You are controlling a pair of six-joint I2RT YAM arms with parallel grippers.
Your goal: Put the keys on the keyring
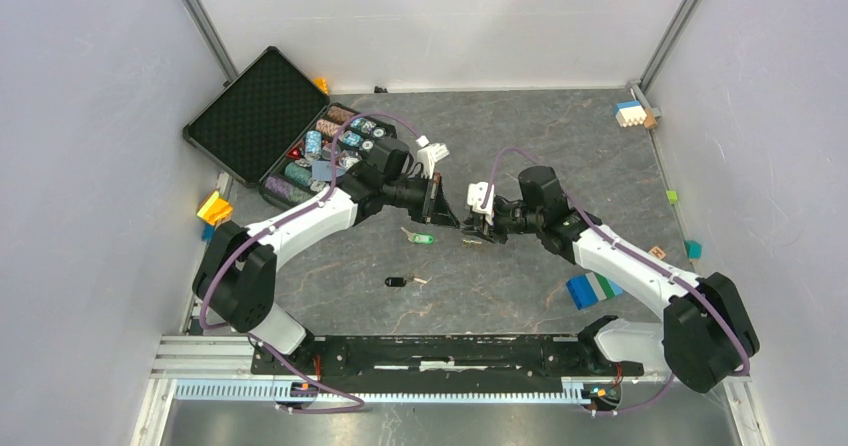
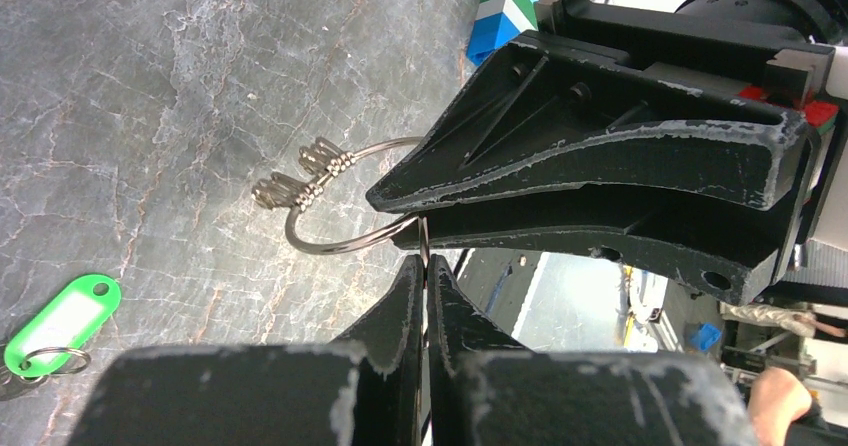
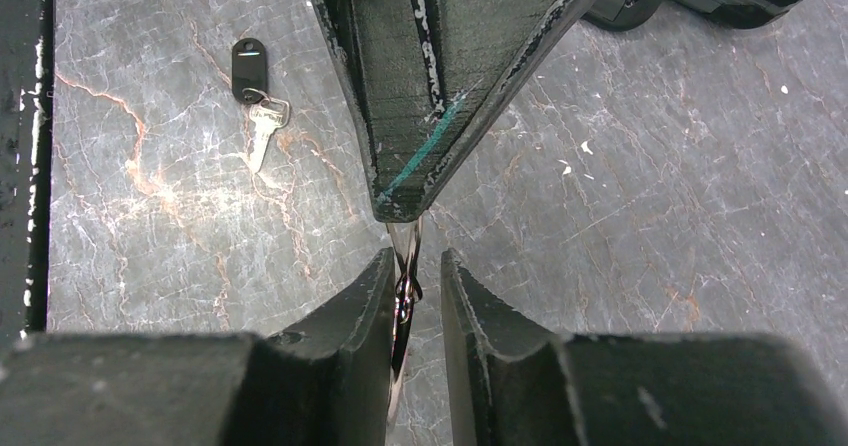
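Pinching keyring (image 2: 325, 250) wire in left gripper (image 2: 427, 261), jaws fully closed. Ring held mid-table between both grippers, small wire loops bunched on the loop's far side from the pinch. Straddling the same wire from 3 o'clock with right gripper (image 3: 417, 261), jaws a narrow gap apart. Cannot tell if actually clamping.

Likely step: prying the coil open. Keep left pinch fixed, work right tip into the split, avoid twisting the loop out of plane.

Seen from above, from the ring:
- Waiting on table: black key (image 1: 398, 282) at 7 o'clock, nearest the bases; green key (image 1: 421, 237) at 8, close under left wrist.
- Further out: striped block (image 1: 593, 289) at 4, open black case (image 1: 262, 116) at 10.

No obstruction seen. Watch for needing a free gripper to fetch a key.
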